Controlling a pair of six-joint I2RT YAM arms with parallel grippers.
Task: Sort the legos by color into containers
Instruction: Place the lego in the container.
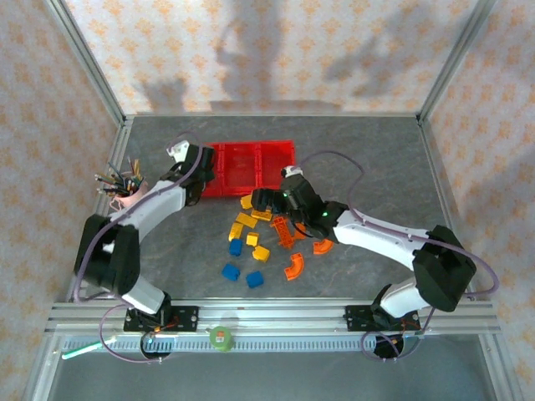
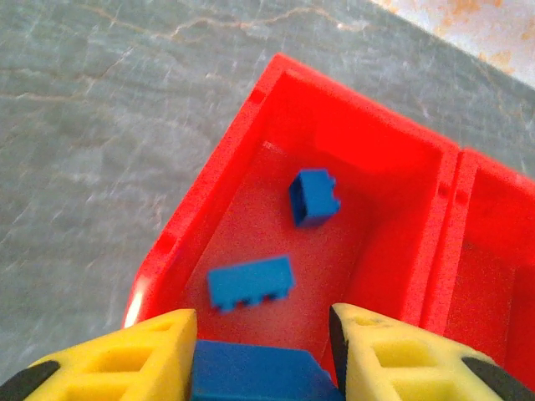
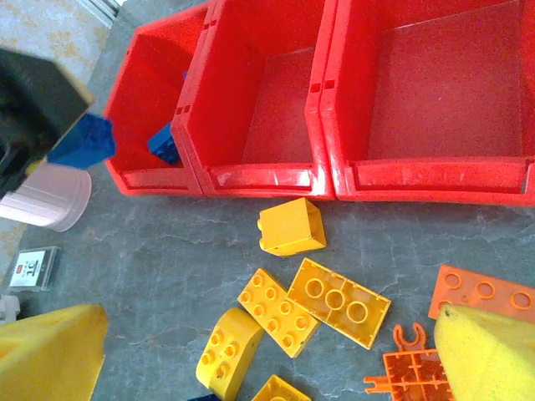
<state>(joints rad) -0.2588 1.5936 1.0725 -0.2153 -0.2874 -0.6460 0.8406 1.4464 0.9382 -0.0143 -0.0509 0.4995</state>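
Nearest the arm bases, loose legos (image 1: pixel 255 251) lie scattered on the grey table (image 1: pixel 376 159): blue blocks closest, then yellow pieces and orange arches (image 1: pixel 293 266). The right gripper (image 1: pixel 280 221) hangs above the far part of this pile, jaws spread wide with nothing between them. Beneath it, the right wrist view shows yellow plates (image 3: pixel 338 301) and an orange plate (image 3: pixel 485 292) flat on the table, and a yellow block (image 3: pixel 291 225) just short of the tray. The left gripper (image 2: pixel 261 351) is closed on a blue brick (image 2: pixel 251 376), held above the leftmost bin of the red tray (image 2: pixel 221 188). Two blue bricks (image 2: pixel 313 196) lie apart on that bin's floor. A pink cup (image 1: pixel 125 194) with pens stands left of the tray.
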